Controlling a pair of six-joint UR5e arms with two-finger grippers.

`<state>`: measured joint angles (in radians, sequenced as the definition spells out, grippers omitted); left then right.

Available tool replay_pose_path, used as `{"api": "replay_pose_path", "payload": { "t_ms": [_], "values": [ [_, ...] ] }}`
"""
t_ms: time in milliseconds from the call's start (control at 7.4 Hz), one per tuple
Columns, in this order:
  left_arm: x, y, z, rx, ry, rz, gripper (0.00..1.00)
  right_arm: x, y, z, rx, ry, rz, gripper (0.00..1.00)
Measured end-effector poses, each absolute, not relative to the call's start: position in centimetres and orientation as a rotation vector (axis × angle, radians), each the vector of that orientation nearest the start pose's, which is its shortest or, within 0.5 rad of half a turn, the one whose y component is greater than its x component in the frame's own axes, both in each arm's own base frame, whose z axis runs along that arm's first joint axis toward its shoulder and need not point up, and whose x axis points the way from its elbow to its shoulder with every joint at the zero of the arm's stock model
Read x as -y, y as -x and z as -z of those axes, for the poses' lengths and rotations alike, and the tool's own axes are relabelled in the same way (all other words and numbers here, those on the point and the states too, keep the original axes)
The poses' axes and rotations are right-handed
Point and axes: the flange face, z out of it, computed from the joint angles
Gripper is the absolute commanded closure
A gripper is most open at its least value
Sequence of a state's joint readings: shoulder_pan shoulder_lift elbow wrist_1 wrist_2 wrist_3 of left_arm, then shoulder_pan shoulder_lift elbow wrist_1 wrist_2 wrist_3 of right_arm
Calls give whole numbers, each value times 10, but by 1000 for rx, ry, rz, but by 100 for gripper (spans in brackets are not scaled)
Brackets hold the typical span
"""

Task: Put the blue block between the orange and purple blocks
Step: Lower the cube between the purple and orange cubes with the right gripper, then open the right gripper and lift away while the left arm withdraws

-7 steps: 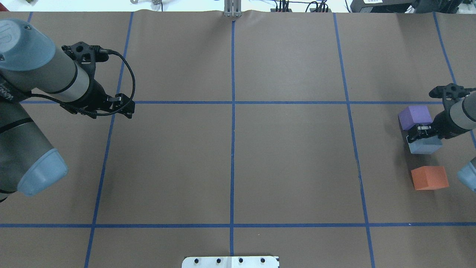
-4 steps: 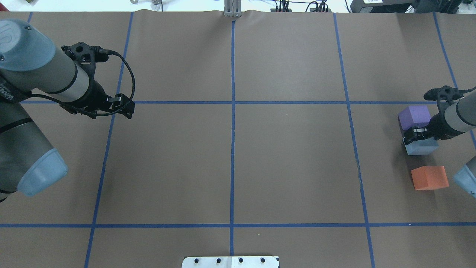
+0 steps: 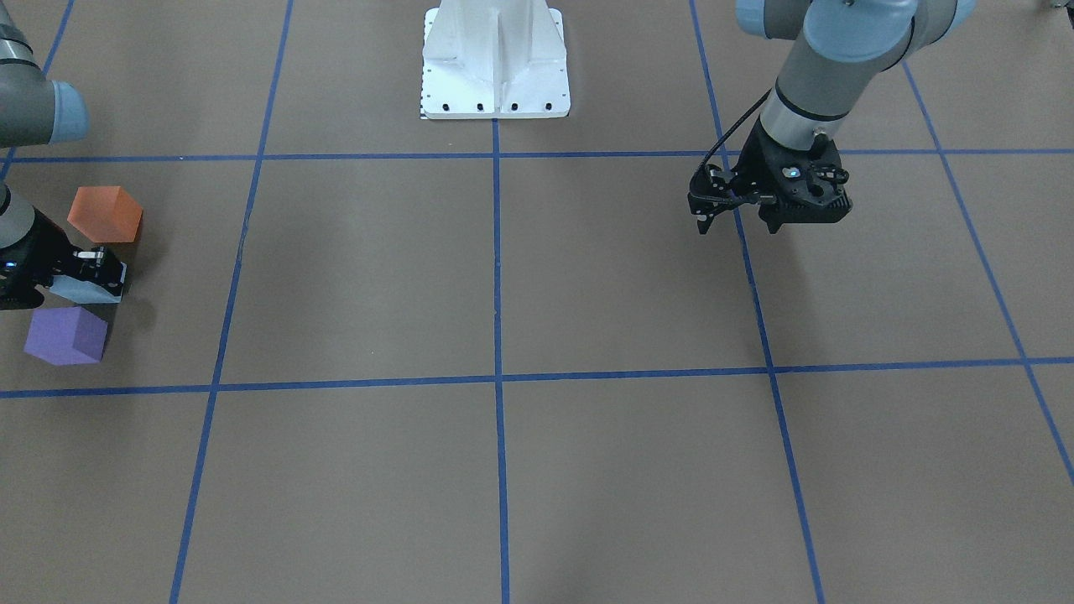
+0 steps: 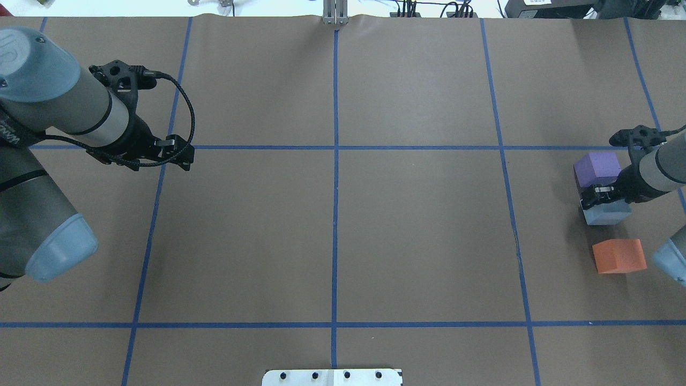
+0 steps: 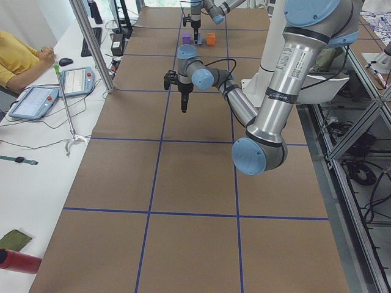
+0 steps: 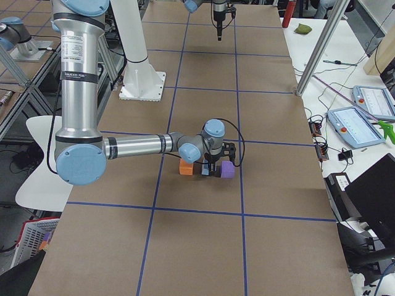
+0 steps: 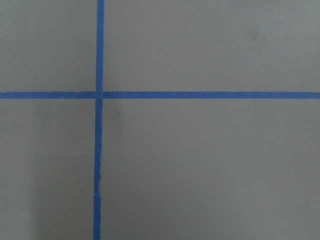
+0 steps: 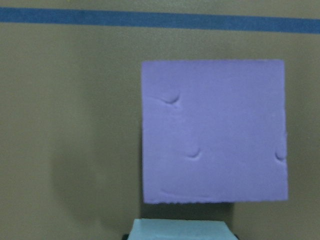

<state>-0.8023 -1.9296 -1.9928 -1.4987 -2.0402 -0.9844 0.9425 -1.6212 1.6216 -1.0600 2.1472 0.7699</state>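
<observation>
Blue block (image 4: 605, 216): you find it between purple block (image 4: 597, 167) and orange block (image 4: 619, 256), just beside the purple.
Right claw (image 4: 599, 195): clamped on the blue block's top.
Left claw (image 3: 774, 225): well apart, over the bench (image 4: 418, 241) tape lines (image 4: 335, 214); it is wide open.

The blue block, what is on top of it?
The right gripper grips the blue block from above. Most of the top face is covered; nothing else shows there.

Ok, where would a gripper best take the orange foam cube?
Probably top-down on the orange foam cube, pinching two opposite vertical sides: it sits flat, its faces are parallel, and there is a gap to the pale blue foam block.
</observation>
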Motion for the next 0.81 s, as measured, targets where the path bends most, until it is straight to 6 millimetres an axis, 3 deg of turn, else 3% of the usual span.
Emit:
{"api": "replay_pose_path", "payload": {
  "t_ms": [541,811],
  "values": [
    [465,-326,-284,-825,-103,37,0,440,218,-600,763,-31,7,0],
    [462,-322,-280,-833,-112,35,0,423,184,-583,778,-66,-20,0]
  ]
}}
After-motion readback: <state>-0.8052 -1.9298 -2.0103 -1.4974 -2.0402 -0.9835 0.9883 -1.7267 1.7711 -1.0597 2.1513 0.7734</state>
